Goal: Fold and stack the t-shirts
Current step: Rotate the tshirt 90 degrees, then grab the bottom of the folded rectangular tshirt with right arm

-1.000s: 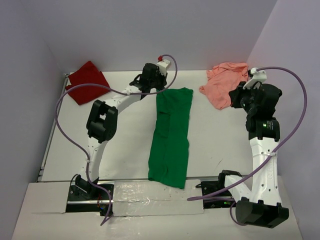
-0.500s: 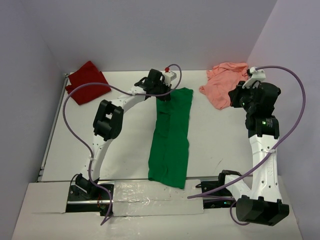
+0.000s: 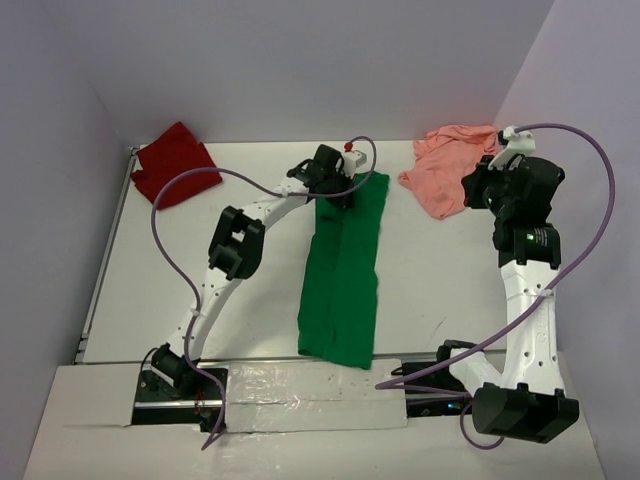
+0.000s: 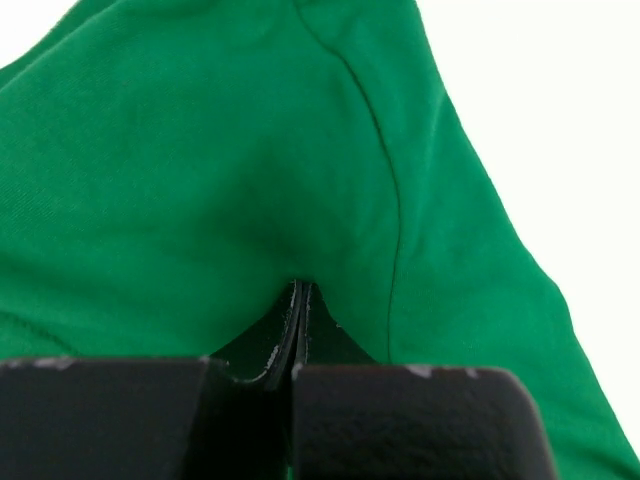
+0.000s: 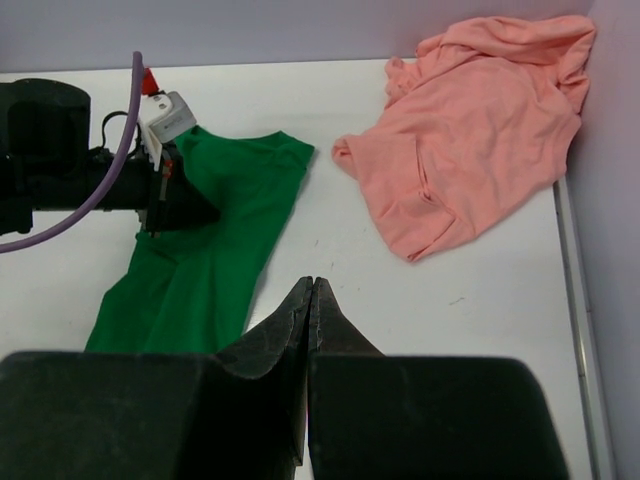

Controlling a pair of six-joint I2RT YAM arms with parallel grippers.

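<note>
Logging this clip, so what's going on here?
The left claw, shut, presses its tips into the far end of the green t-shirt, which lies as a long strip. A pinch can't be confirmed. The right claw hangs shut and empty. The dark red t-shirt and salmon pink t-shirt lie crumpled at the far corners.

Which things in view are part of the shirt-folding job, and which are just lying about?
Part of the job: green t-shirt, pressed on by the shut left gripper; dark red t-shirt; salmon pink t-shirt; right gripper, shut and empty.
Not part of it: purple cables; table.
</note>
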